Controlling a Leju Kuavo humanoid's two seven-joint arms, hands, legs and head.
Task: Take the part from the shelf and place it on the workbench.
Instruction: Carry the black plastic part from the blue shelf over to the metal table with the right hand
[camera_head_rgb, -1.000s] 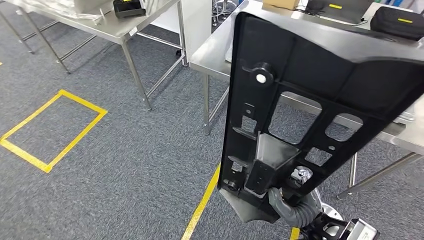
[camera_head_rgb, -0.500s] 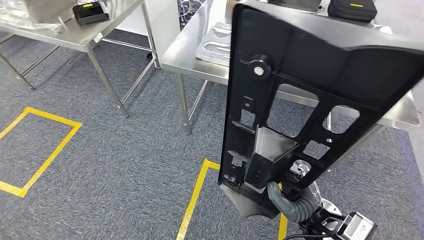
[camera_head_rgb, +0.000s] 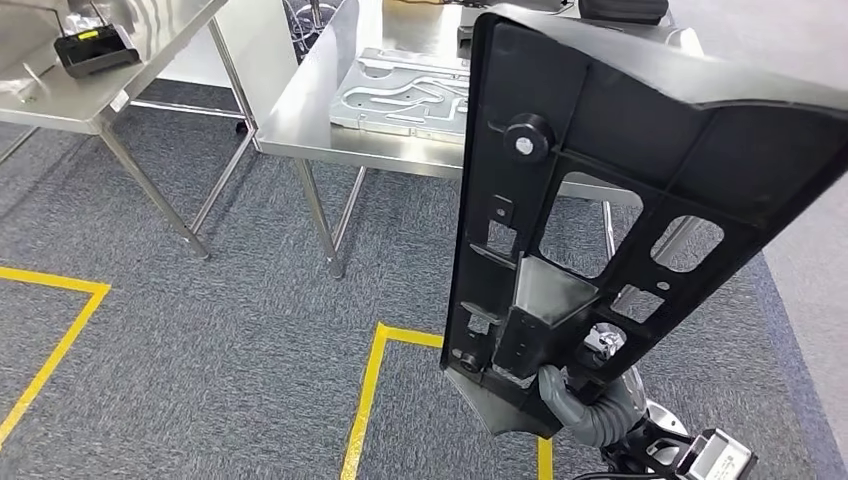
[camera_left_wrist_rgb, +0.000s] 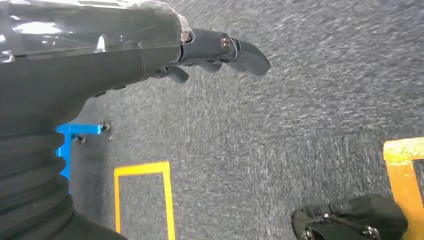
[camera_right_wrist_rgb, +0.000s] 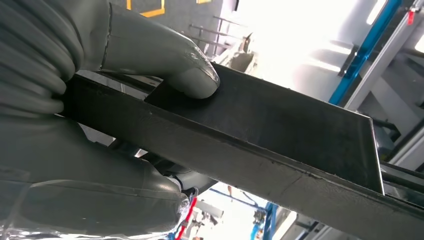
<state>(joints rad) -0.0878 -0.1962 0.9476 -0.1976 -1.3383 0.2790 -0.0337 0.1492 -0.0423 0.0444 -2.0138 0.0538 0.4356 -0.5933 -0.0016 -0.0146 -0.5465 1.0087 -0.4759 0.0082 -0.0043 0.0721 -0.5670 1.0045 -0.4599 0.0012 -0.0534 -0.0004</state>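
The head view looks down from high at the floor (camera_head_rgb: 200, 350); both wrist views sit very close, maybe tilted.

Grey carpet (camera_head_rgb: 200, 330) covers the floor, marked with yellow tape lines (camera_head_rgb: 365, 390) that form a corner in the near middle and another at the left. A steel table (camera_head_rgb: 310, 115) stands at the far middle, with a grey metal plate (camera_head_rgb: 400, 90) lying on it. A second steel table (camera_head_rgb: 60, 100) stands at the far left and carries a small black case (camera_head_rgb: 95, 50) with a yellow label.
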